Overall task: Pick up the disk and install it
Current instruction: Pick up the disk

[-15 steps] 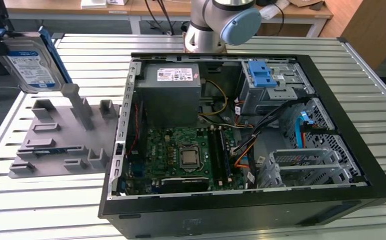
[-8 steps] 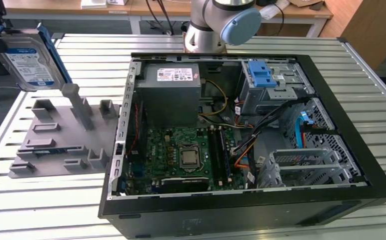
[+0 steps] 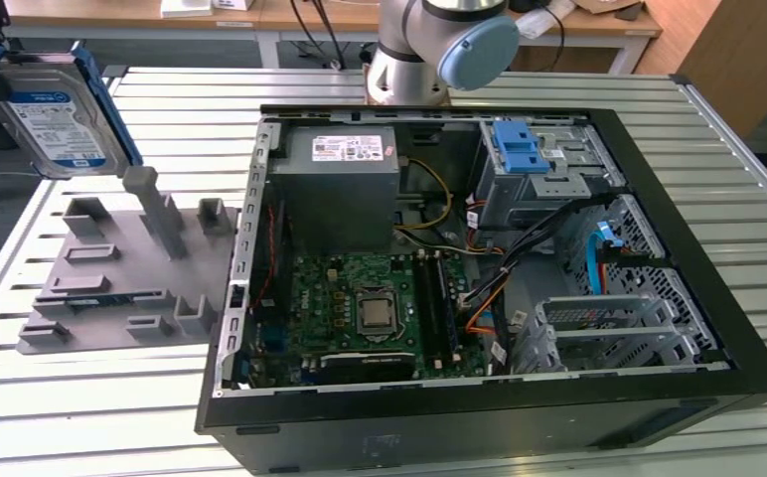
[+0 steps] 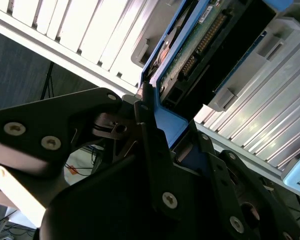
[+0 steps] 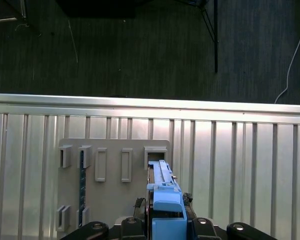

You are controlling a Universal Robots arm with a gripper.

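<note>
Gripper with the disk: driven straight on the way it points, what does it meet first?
Probably the grey holder plate: in the first wrist view the held disk leads the gripper toward a slot in it. Gap unclear.

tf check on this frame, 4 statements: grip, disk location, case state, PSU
1. The gripper is shut on the disk, clamping its blue carrier. True.
2. The disk sits in the computer case's drive cage. False: it is held outside the case, to the exterior view's left of it, near the grey fixture.
3. The case lies open, with the motherboard exposed. True.
4. The power supply lies on the grey fixture. False: it is inside the case, beside the motherboard.
</note>
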